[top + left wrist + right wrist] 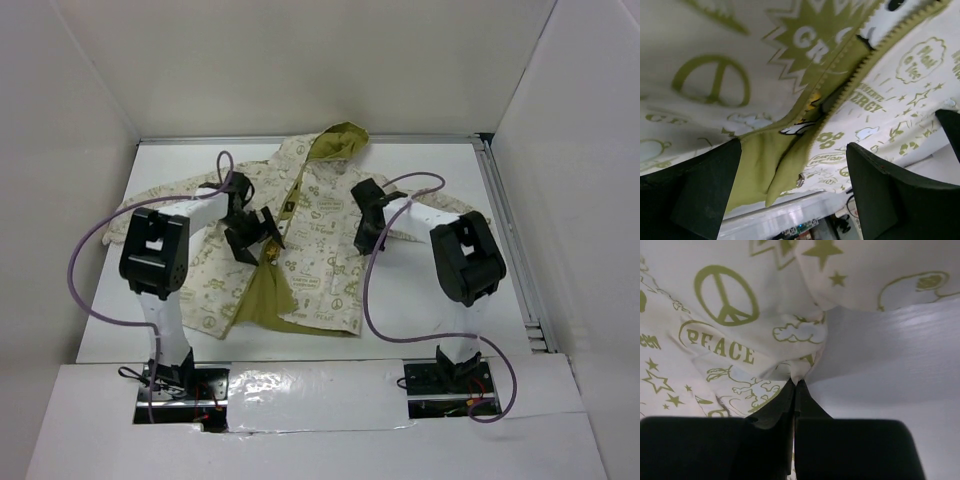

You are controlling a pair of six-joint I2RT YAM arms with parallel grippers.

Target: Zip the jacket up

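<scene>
Cream jacket (322, 252) front open — right gripper (795, 383) pinching a fold, left gripper (795, 167) agape.

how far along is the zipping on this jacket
Done: little; the jacket lies flat, but its front gapes, olive lining showing and zipper teeth apart. In hand: the right gripper is shut on a fold of its fabric; the left gripper hangs open over the teeth. Left: the whole zip-up.
</scene>
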